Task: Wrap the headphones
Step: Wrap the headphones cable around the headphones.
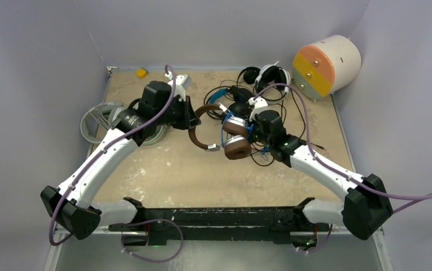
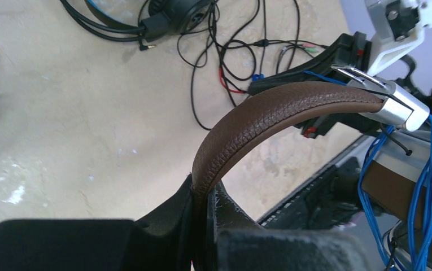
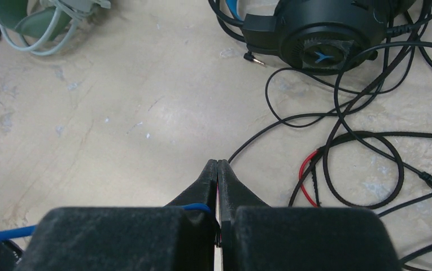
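Brown headphones (image 1: 237, 148), mid counter (image 1: 162, 169), are clamped at the headband by the left end effector (image 2: 203, 192). Their blue cable (image 3: 196, 207) seems pinched by the right end effector (image 3: 218, 169). Wrapping is in hand, and another turn is called for.

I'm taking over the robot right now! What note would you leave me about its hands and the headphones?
Left gripper: shut on the brown padded leather headband of the brown headphones.
Right gripper: shut on the thin blue cable.
Done: several blue loops lie around the brown ear cup.
Left: finish that wrap. The black headset with the blue logo and the black-and-white headset lie among loose tangled black cables, not yet wrapped.
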Available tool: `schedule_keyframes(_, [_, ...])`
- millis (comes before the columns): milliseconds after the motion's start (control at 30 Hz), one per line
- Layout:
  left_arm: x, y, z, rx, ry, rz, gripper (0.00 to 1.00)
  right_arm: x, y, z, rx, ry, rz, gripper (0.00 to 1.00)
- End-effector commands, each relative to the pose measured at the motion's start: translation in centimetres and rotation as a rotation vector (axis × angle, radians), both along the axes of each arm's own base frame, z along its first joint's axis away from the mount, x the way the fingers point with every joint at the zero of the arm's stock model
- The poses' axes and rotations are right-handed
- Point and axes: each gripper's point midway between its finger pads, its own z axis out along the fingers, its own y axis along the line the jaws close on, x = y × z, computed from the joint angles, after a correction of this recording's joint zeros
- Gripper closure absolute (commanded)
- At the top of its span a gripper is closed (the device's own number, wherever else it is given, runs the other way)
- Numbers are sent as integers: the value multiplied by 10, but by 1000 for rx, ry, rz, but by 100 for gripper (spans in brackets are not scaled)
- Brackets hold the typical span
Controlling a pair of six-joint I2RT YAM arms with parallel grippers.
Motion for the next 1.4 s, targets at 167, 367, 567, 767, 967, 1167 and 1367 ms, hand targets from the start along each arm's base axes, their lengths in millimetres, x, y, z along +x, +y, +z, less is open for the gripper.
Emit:
schedule_keyframes(167, [-18, -27, 70, -347, 106, -77, 100, -10, 31, 18, 176, -140, 179, 98])
schedule_keyframes(367, [-13, -24, 91, -380, 127, -21, 100, -8, 41, 10, 208, -185, 225, 88])
schedule_keyframes(567, [-4, -10, 109, -388, 136, 83, 100, -9, 51, -8, 218, -142, 265, 85])
schedule_keyframes(767, [8, 6, 125, -419, 111, 168, 100, -15, 63, -13, 251, -104, 327, 83])
schedule_keyframes(967, [31, 21, 128, -425, 107, 229, 100, -42, 81, -13, 338, -48, 443, 79])
schedule_keyframes(1167, [75, 48, 113, -406, 123, 342, 100, -105, 111, 1, 376, -71, 622, 80])
schedule_keyframes(1367, [114, 94, 72, -281, 126, 614, 100, -169, 130, 36, 494, -70, 883, 84])
